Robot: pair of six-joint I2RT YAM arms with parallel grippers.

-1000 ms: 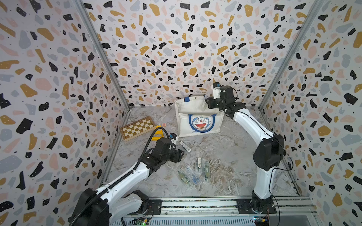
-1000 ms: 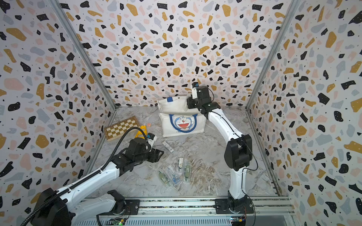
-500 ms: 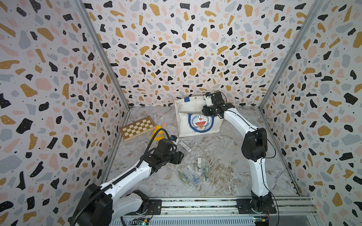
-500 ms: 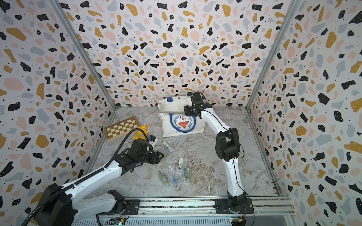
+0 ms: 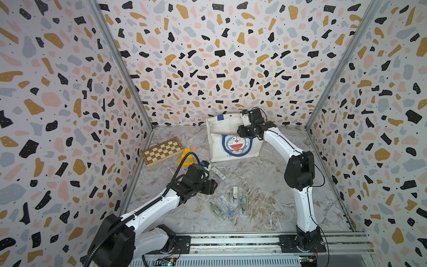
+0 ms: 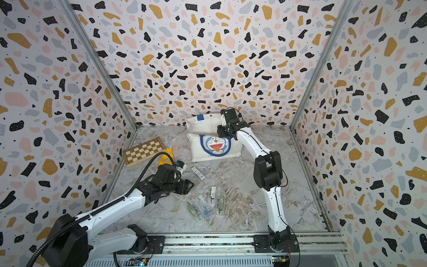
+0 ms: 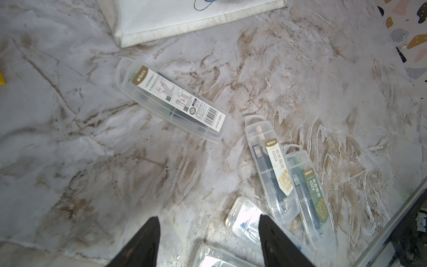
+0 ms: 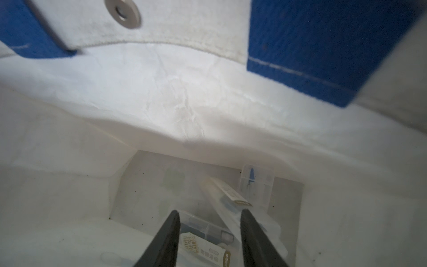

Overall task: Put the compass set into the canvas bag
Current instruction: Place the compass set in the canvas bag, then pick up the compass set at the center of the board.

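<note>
Right claw (image 8: pixel 210 211) parted at the canvas bag (image 5: pixel 215 148); left claw (image 7: pixel 208 217) parted above compass sets (image 7: pixel 270 171), chessboard (image 5: pixel 163 151) aside.

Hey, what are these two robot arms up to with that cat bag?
The arms are filling the canvas bag. The right gripper points into the bag's mouth with its jaws open, and several compass cases lie on the bag's bottom. The left gripper hovers open and empty over the table, where five more compass cases lie.
</note>
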